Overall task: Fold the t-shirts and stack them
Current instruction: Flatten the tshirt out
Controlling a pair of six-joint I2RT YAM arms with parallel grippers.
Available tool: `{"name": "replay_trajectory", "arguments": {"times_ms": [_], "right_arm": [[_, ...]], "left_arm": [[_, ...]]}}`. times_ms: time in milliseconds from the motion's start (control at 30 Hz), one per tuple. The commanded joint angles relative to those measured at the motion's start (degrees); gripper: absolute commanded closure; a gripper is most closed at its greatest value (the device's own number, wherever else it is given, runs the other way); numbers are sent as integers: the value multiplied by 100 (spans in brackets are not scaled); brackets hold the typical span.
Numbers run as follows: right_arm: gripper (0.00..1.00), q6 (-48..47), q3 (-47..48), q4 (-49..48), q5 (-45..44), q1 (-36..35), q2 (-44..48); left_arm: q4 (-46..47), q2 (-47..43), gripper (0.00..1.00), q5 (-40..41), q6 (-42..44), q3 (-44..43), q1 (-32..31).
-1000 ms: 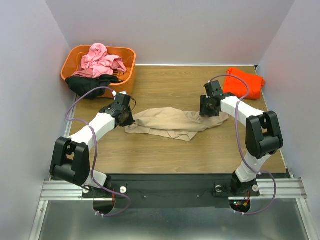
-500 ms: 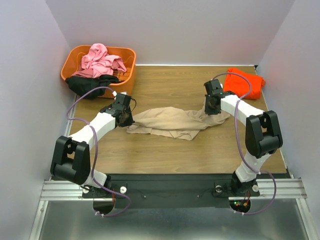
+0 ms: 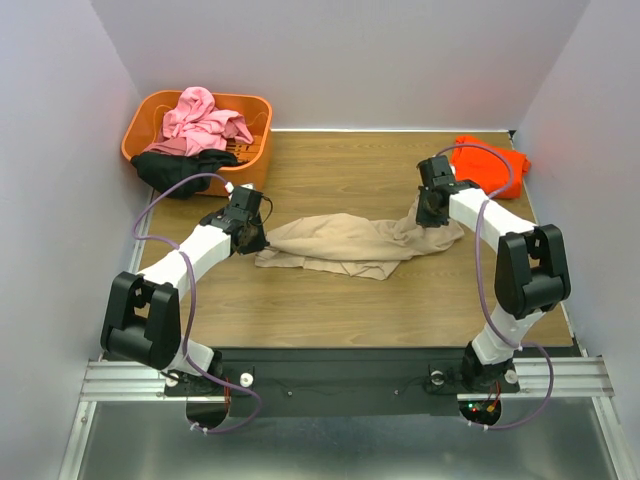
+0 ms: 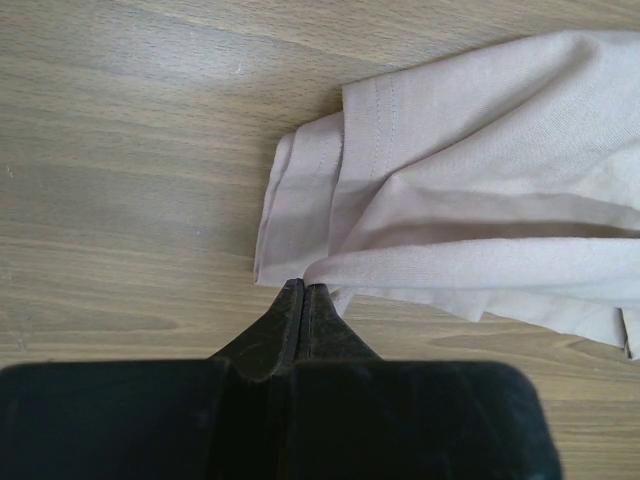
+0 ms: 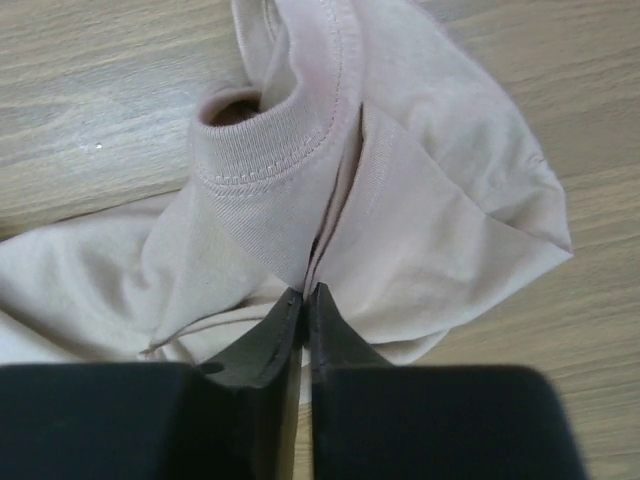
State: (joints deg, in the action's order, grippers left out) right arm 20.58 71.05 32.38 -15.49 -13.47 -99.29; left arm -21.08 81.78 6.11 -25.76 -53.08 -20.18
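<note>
Left gripper point(image 4: 303, 290) pinches the stitched hem of the soft, crumpled tan cloth t-shirt point(image 3: 345, 243) at table centre; right gripper point(image 5: 305, 292) clamps its ribbed collar. Folded orange-red t-shirt point(image 3: 495, 165) lies at 1 o'clock, orange plastic basket point(image 3: 240, 98) at 11.

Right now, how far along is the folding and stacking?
Done: one orange-red shirt looks folded at the far right corner. In hand: the tan shirt lies crumpled mid-table, the left end effector pinching one end, the right end effector pinching by the collar. Left: folding it, then the pink shirt in the orange basket and the black shirt draped over its near rim.
</note>
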Motion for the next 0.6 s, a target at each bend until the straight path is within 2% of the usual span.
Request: {"name": "replay_trajectory", "arguments": {"times_ms": [0,200,367,567], "right_arm": [[97,51,155,-13,265,47,-12],[100,78,260,5,274,169,225],[99,-27,848,338,336,784,629],[93,-326,1236,637,186,1321,735]], "left_arm": [[-19,-136,100,75,36,-27,-29],[-115,-197,100,206,53,-106,-21],[-317,-320,100,531,167,-466,6],[-379,-232,100,672,343,-546,111]]}}
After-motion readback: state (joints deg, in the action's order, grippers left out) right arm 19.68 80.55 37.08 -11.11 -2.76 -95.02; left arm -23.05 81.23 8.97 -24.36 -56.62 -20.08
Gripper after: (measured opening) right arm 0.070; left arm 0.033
